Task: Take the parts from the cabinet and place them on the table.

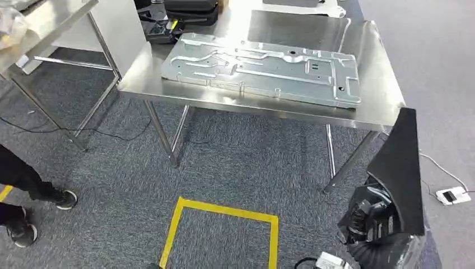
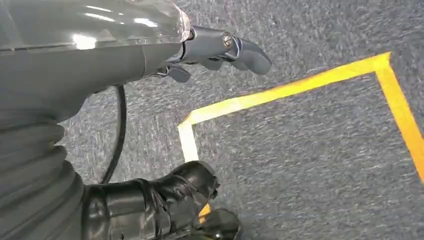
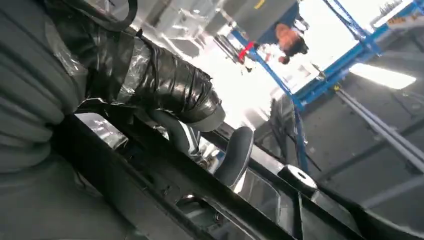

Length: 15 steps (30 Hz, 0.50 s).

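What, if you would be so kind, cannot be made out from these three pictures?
- Right hand, head view: the black part it holds covers most of it.
- Black part's shape: cut off and blurred in the right wrist view.
- Left hand, left wrist view: only its fingers show past the arm cover, so its pose is unclear.
- Person, head view: cut off by the left edge; only legs and shoes show.
- Metal panel on the table: its underside is hidden.

Bright overhead light washed the far end of the steel table into white glare in the head view, with soft shadow beneath it. The right wrist view was blown out around the blue frame and blurred nearby, while the carpet looked evenly lit and slightly soft.
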Tool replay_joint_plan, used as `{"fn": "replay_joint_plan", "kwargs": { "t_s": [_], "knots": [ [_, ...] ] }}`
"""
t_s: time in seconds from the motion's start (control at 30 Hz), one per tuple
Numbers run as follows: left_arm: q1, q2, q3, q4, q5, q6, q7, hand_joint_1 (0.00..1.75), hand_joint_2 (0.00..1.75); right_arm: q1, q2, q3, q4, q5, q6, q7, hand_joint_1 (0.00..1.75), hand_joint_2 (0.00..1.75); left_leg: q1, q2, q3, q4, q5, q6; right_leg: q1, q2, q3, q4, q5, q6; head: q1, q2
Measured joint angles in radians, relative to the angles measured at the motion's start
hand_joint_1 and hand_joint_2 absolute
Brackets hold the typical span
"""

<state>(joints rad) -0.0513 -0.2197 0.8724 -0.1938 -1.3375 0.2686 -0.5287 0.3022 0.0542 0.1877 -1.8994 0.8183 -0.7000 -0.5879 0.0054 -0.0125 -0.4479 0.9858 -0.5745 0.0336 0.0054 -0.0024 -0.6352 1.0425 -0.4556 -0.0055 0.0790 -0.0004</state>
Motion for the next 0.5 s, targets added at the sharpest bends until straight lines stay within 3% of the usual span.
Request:
{"fn": "replay_joint_plan", "kwargs": {
  "t_s": [0.07,0.1,0.13,0.17,0.23,0.27,0.3,0.33,0.4,0.43,0.47,0.5],
  "knots": [
    [0.002,0.0,0.0,0.0,-0.002,0.0,-0.001,0.0,1.75,-0.002,0.003,-0.005,-0.01,0.0,0.0,-0.007,1.75,1.75,-0.005,0.002,0.027,0.009,0.013,-0.01,-0.007,0.003,0.019,-0.015,0.006,-0.016,-0.001,0.0],
    [0.001,0.0,0.0,0.0,-0.003,0.0,-0.001,0.0,1.75,-0.001,0.008,-0.007,-0.014,0.0,0.0,-0.01,1.75,1.75,-0.001,0.005,0.024,0.027,0.003,-0.012,-0.013,0.003,0.038,-0.025,0.008,-0.019,-0.001,0.0],
    [-0.002,0.0,0.0,0.0,-0.003,0.001,-0.002,0.0,1.75,-0.004,0.008,-0.01,-0.02,0.0,0.0,-0.011,1.75,1.75,-0.001,0.006,0.003,0.078,0.0,-0.016,-0.013,0.002,0.051,-0.027,0.002,-0.027,-0.002,0.0],
    [-0.004,0.0,0.0,0.0,-0.003,0.001,-0.002,0.0,1.75,-0.008,0.01,-0.011,-0.023,0.0,0.0,-0.013,1.75,1.75,0.0,0.006,-0.037,0.146,-0.019,-0.019,-0.013,0.0,0.058,-0.028,-0.003,-0.032,-0.005,0.0],
    [-0.005,0.0,-0.001,0.0,-0.003,0.001,-0.003,0.0,1.75,-0.009,0.011,-0.013,-0.028,0.0,0.0,-0.014,1.75,1.75,0.004,0.006,-0.134,0.283,-0.094,-0.03,-0.013,0.001,0.071,-0.028,-0.019,-0.032,-0.004,0.0],
    [-0.003,0.0,-0.001,0.0,-0.003,0.001,-0.003,0.0,1.75,-0.009,0.011,-0.013,-0.028,0.0,0.0,-0.016,1.75,1.75,0.007,0.006,-0.169,0.316,-0.115,-0.034,-0.014,0.002,0.08,-0.028,-0.027,-0.032,-0.004,0.0],
    [-0.001,0.0,-0.001,0.0,-0.003,0.001,-0.003,0.0,1.75,-0.009,0.011,-0.014,-0.028,0.0,0.0,-0.018,1.75,1.75,0.008,0.006,-0.184,0.307,-0.105,-0.036,-0.015,0.004,0.09,-0.028,-0.035,-0.03,-0.004,0.0],
    [0.002,0.0,0.0,0.0,-0.003,0.001,-0.003,0.0,1.75,-0.009,0.011,-0.014,-0.028,-0.002,0.0,-0.019,1.75,1.75,0.009,0.006,-0.18,0.261,-0.065,-0.035,-0.016,0.006,0.104,-0.028,-0.044,-0.027,-0.004,0.0],
    [0.002,0.0,-0.001,0.0,-0.003,0.001,-0.003,0.0,1.75,-0.009,0.011,-0.014,-0.031,-0.002,0.0,-0.019,1.75,1.75,0.011,0.008,-0.14,0.099,0.066,-0.033,-0.019,0.006,0.131,-0.028,-0.064,-0.017,-0.004,0.0],
    [0.003,0.0,0.0,0.0,-0.003,0.001,-0.003,0.0,1.75,-0.01,0.011,-0.014,-0.034,-0.002,0.0,-0.019,1.75,1.75,0.01,0.013,-0.128,0.056,0.116,-0.029,-0.02,0.003,0.136,-0.028,-0.073,-0.011,-0.003,0.0],
    [0.003,0.0,-0.001,0.001,-0.003,0.001,-0.003,0.0,1.75,-0.01,0.011,-0.015,-0.034,-0.002,0.0,-0.02,1.75,1.75,0.001,0.015,-0.139,0.06,0.046,-0.024,-0.016,0.009,0.145,-0.024,-0.08,-0.002,-0.005,0.0],
    [-0.002,0.0,-0.001,0.001,-0.003,0.001,-0.002,0.0,1.75,-0.011,0.011,-0.015,-0.037,-0.002,0.0,-0.02,1.75,1.75,0.001,0.015,-0.132,0.061,0.058,-0.014,-0.016,0.006,0.144,-0.027,-0.088,0.007,-0.005,0.0]
  ]
}}
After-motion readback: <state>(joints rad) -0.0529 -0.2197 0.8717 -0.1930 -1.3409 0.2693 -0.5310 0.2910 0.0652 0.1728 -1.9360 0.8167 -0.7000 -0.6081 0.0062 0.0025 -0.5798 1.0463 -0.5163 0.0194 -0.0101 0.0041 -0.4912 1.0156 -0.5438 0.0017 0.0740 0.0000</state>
